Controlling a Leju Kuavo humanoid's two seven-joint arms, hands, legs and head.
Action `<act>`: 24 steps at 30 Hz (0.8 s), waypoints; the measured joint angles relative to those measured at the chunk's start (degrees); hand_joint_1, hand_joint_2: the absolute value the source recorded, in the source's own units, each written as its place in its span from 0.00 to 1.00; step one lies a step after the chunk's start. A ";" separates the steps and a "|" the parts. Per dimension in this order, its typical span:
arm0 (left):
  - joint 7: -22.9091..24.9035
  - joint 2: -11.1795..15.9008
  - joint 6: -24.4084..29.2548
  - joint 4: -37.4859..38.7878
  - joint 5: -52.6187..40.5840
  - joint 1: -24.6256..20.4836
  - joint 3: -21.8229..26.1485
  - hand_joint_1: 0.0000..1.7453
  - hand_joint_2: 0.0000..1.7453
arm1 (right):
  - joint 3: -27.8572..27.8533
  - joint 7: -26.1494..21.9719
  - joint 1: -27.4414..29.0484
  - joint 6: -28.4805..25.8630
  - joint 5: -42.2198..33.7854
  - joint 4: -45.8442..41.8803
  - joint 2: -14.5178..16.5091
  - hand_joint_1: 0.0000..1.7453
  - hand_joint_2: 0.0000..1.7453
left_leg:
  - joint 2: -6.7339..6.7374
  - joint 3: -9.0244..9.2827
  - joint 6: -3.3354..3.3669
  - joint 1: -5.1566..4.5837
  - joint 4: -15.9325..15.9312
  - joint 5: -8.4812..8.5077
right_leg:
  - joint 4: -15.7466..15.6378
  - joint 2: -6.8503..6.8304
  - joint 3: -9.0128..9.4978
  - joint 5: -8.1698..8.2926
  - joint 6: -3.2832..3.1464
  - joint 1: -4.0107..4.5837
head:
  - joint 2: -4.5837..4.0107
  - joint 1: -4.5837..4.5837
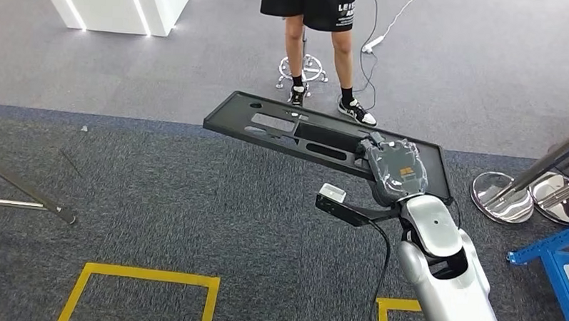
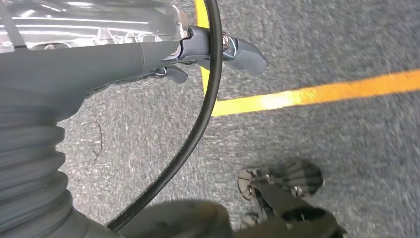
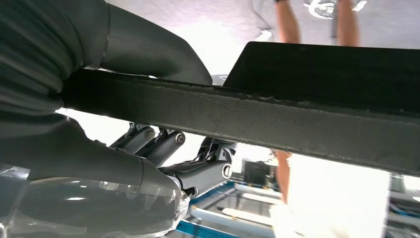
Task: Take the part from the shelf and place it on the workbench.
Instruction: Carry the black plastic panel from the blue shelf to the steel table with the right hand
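Grey carpet [image 1: 159,199] covers the floor in the head view, darker near the robot and paler farther off, with yellow floor tape [image 1: 145,275] marking boxes close to the robot's feet. A person [image 1: 322,33] in black shorts and sneakers stands on the paler carpet, just in front of a stool base [image 1: 303,68]. The right robot hand [image 1: 396,168] grips one end of the part [image 1: 297,132], a long flat black panel with cut-out slots, held out level above the carpet, its far end reaching to the left. Chrome post bases [image 1: 502,197] sit at the right, and a blue frame [image 1: 557,263] shows at the lower right corner.

From the left wrist, the left robot hand [image 2: 218,49] hangs over the carpet beside a yellow tape line [image 2: 317,91], a black cable [image 2: 198,124] crossing in front. Its fingers [image 2: 245,54] hold nothing, but whether they are spread or curled in cannot be told from this angle.

From the right wrist, the panel's black edge [image 3: 277,119] runs across the picture. The thick thumb [image 3: 148,49] presses on one face and the darker fingers [image 3: 198,173] close on the other, clamping it. The person's legs show past the panel.
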 joint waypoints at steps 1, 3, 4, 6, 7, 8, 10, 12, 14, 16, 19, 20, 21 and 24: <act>-0.01 -0.04 0.08 0.00 -0.01 -0.04 0.00 0.00 1.00 | -0.08 -0.03 0.04 -0.07 -0.01 -0.14 -0.15 1.00 1.00 | -0.66 0.20 0.29 0.19 -0.33 0.24 | 2.49 1.85 -1.14 -1.49 0.17 -0.13 | 0.00 0.01; -0.01 -0.15 0.13 0.00 -0.04 -0.19 0.00 0.00 1.00 | -0.25 -0.09 0.28 -0.19 -0.03 -0.33 -0.44 1.00 1.00 | -2.15 0.16 0.61 0.20 -0.38 0.37 | 9.74 4.14 -4.84 -4.86 0.32 -0.20 | 0.00 0.02; 0.01 -0.20 0.16 0.00 -0.05 -0.23 0.00 0.00 1.00 | -0.31 -0.09 0.47 -0.20 -0.03 -0.34 -0.58 1.00 1.00 | -3.04 0.14 0.66 0.21 -0.33 0.37 | 12.58 4.41 -6.41 -5.60 0.41 -0.24 | 0.00 0.02; 0.11 -0.25 0.23 0.00 -0.02 -0.16 0.00 0.00 1.00 | -0.34 -0.11 0.79 -0.19 -0.02 -0.36 -0.76 1.00 1.00 | -4.90 0.13 0.58 0.27 -0.05 0.32 | 12.45 4.62 -6.87 -3.77 0.55 -0.47 | 0.00 0.02; 0.18 -0.25 0.27 0.00 0.02 -0.11 0.00 0.00 1.00 | -0.36 -0.12 0.85 -0.19 -0.01 -0.39 -0.85 1.00 1.00 | -5.77 0.13 0.44 0.34 0.22 0.22 | 9.32 5.07 -5.56 -1.55 0.64 -0.71 | 0.00 0.01; 0.22 -0.25 0.28 0.00 0.08 -0.05 0.01 0.00 1.00 | -0.39 -0.14 0.87 -0.19 0.00 -0.45 -0.92 1.00 1.00 | -6.55 0.04 0.22 0.41 0.53 0.07 | 5.64 6.25 -3.91 0.30 0.72 -1.05 | 0.00 0.01; 0.25 -0.25 0.31 0.00 0.17 -0.14 0.02 0.00 1.00 | -0.47 -0.17 0.95 -0.19 0.02 -0.62 -1.05 1.00 1.00 | -7.98 -0.50 -0.42 0.44 1.33 -0.20 | 0.24 8.53 -1.60 2.17 0.83 -1.49 | 0.00 0.00; 0.27 -0.26 0.36 0.00 0.20 -0.09 0.02 0.00 1.00 | -0.51 -0.20 1.04 -0.20 0.05 -0.73 -1.13 1.00 1.00 | -9.24 -1.10 -1.14 0.56 1.53 -0.13 | -0.78 8.71 -1.25 2.07 0.53 -1.30 | 0.00 0.00; 0.30 -0.26 0.42 0.00 0.22 0.13 0.03 0.00 1.00 | -0.52 -0.19 1.01 -0.20 0.09 -0.75 -1.18 1.00 1.00 | -9.03 -1.45 -1.76 0.69 1.75 -0.27 | -1.09 7.40 -0.99 2.25 -0.17 -1.20 | 0.00 0.00; 0.28 -0.25 0.40 0.00 0.23 0.10 0.04 0.00 1.00 | -0.52 -0.11 0.98 -0.20 0.16 -0.92 -1.25 1.00 1.00 | -5.79 -2.94 -2.28 0.65 5.11 -2.19 | -1.54 5.96 -0.58 2.32 -0.93 -1.15 | 0.00 -0.01; 0.04 -0.20 0.23 0.00 0.21 -0.08 0.05 0.00 1.00 | -0.54 -0.05 1.04 -0.16 0.25 -1.17 -1.31 1.00 1.00 | -2.56 -7.91 -2.86 0.92 15.53 -6.70 | -1.60 3.54 -0.27 2.01 -1.51 -0.65 | 0.00 -0.01; -0.04 -0.18 0.17 0.00 0.17 -0.12 0.06 0.00 1.00 | -0.54 -0.05 1.09 -0.14 0.30 -1.17 -1.32 1.00 1.00 | -2.46 -8.61 -2.91 0.97 16.94 -6.82 | -1.59 2.72 -0.20 1.90 -1.55 -0.56 | 0.00 -0.01; -0.10 -0.17 0.13 0.00 0.13 -0.15 0.07 0.00 1.00 | -0.54 -0.06 1.13 -0.11 0.38 -1.17 -1.31 1.00 1.00 | -2.36 -8.21 -2.89 0.97 16.17 -5.95 | -1.57 1.94 -0.10 1.77 -1.54 -0.50 | 0.00 -0.01; -0.09 -0.10 0.01 0.00 0.05 -0.07 0.07 0.00 1.00 | -0.54 -0.17 1.24 -0.17 0.94 -1.21 -1.30 1.00 1.00 | -0.11 -2.68 -2.27 0.54 5.66 -1.47 | -1.63 -0.10 0.55 1.30 -1.27 -0.27 | 0.00 -0.01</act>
